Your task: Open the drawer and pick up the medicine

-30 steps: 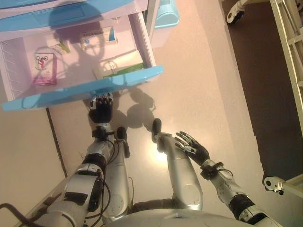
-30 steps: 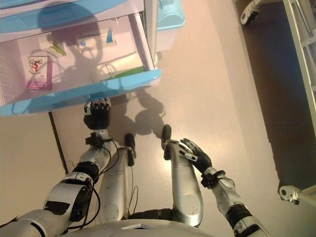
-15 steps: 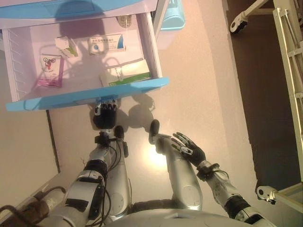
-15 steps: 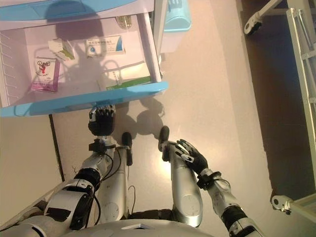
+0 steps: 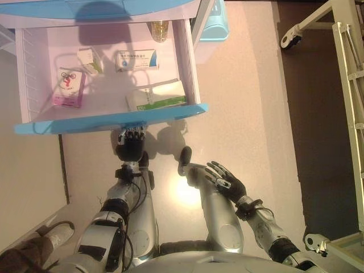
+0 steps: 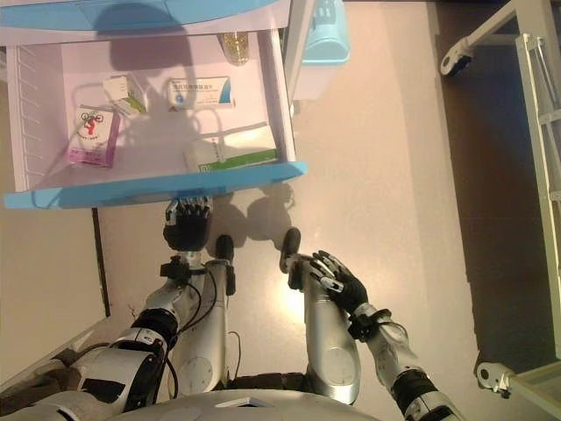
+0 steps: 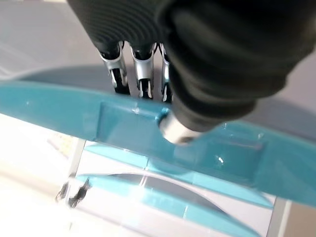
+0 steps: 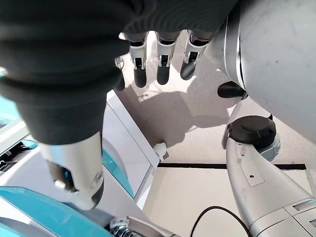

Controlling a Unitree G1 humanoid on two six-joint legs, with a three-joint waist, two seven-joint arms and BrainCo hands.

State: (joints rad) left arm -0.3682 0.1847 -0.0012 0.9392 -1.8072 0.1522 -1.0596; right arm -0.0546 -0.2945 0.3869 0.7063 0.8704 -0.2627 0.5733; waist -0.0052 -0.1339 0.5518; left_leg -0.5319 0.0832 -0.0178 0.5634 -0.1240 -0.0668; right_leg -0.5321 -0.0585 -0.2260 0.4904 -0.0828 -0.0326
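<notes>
medicine boxes lie in the open drawer (image 5: pixel 25 79) across the upper left of the head view: a pink packet (image 5: pixel 69 88) at the left, a small white-green box (image 5: pixel 89 60), a white-blue box (image 5: pixel 136 59) and a larger white-green box (image 5: pixel 156 95) by the blue front panel (image 5: pixel 108 120). left hand (image 5: pixel 131 147) sits just under that panel, fingers (image 7: pixel 140 74) hooked over its edge. right hand (image 5: pixel 226 180) hangs at lower centre, fingers spread, holding nothing.
</notes>
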